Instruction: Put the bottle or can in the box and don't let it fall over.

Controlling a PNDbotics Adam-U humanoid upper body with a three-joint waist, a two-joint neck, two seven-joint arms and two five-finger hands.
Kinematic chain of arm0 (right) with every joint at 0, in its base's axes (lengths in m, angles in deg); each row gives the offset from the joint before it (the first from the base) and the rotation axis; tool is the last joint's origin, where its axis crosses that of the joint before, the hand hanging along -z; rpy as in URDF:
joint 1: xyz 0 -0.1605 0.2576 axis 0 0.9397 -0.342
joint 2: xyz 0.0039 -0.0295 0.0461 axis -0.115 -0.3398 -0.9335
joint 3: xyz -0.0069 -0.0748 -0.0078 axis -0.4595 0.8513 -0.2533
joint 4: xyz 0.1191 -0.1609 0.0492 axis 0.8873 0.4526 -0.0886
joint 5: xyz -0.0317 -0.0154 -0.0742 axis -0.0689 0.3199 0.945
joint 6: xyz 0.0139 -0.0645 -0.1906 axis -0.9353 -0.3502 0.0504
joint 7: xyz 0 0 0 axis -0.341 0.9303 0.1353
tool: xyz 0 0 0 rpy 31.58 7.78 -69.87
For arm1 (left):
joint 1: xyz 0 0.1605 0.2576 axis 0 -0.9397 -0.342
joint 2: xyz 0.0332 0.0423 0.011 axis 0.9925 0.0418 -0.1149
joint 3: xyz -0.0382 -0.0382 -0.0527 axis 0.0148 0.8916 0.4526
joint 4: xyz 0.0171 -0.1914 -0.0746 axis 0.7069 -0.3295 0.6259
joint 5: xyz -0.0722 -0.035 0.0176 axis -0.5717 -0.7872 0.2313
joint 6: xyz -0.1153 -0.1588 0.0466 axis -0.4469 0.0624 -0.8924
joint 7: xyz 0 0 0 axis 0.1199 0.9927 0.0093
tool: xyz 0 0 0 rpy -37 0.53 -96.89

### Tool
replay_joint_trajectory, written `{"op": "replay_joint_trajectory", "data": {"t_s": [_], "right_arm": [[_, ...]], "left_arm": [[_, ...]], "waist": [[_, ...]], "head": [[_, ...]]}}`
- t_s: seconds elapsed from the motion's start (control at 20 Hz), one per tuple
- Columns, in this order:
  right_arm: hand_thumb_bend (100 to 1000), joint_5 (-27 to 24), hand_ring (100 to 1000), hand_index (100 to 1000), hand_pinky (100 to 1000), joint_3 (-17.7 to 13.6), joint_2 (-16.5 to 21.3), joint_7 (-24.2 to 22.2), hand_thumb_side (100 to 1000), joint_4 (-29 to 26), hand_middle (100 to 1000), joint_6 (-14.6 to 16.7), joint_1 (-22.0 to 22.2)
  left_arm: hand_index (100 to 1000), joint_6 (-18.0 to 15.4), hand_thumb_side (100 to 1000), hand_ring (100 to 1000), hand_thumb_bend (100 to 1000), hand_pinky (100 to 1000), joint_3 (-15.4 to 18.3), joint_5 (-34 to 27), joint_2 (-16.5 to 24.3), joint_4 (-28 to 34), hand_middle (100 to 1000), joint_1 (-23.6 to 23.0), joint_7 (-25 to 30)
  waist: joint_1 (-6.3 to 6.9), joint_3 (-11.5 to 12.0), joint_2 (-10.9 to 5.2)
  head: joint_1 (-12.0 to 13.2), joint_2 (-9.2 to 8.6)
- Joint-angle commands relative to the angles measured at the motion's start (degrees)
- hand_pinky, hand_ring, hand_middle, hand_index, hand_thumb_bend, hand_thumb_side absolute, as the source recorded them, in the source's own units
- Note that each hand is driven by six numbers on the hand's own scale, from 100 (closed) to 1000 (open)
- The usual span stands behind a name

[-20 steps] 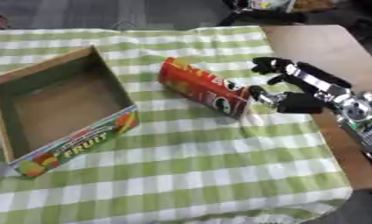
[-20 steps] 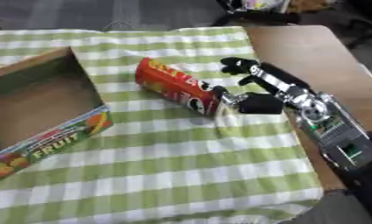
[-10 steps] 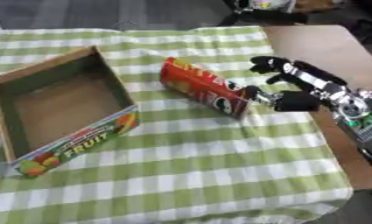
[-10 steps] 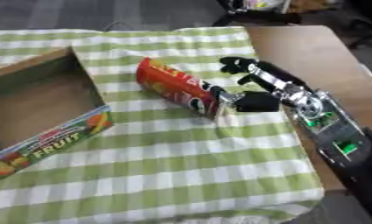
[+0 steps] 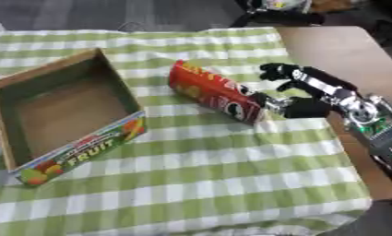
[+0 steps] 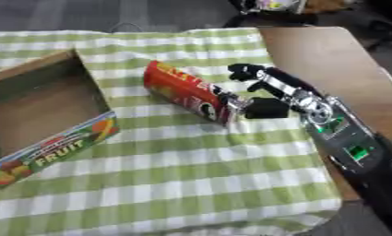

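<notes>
A red chip can (image 5: 215, 92) lies on its side on the green checked cloth, its near end pointing toward my right hand (image 5: 302, 94). That hand is at the can's near end, with fingers spread open above it and the thumb over the can's end. The cardboard box (image 5: 66, 113), open at the top and printed FRUIT on its front wall, sits to the left of the can. My left hand shows in neither view.
The bare brown tabletop (image 6: 328, 55) lies to the right of the cloth (image 5: 207, 184), behind my right arm. Dark objects stand beyond the table's far edge.
My right hand has shifted slightly left, closer to the can's end. The can and the box have not moved.
</notes>
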Motion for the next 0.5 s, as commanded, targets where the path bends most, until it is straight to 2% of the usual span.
{"op": "replay_joint_trajectory", "data": {"t_s": [0.05,0.5], "right_arm": [[287,0.4,944,969,846,-0.1,0.6,-0.2,596,0.7,864,0.3,-1.0],[285,1.2,958,972,854,0.9,-0.3,-1.0,601,3.7,869,1.3,-2.2]], "left_arm": [[703,-0.1,698,631,100,608,0.0,0.0,1.3,0.8,550,0.7,0.2],[704,-0.1,697,630,100,608,0.0,0.0,1.2,0.9,550,0.8,0.3]], "waist": [[0.54,0.1,-0.35],[0.71,0.2,-0.08]], "head": [[-0.2,0.32],[-0.4,0.18]]}}
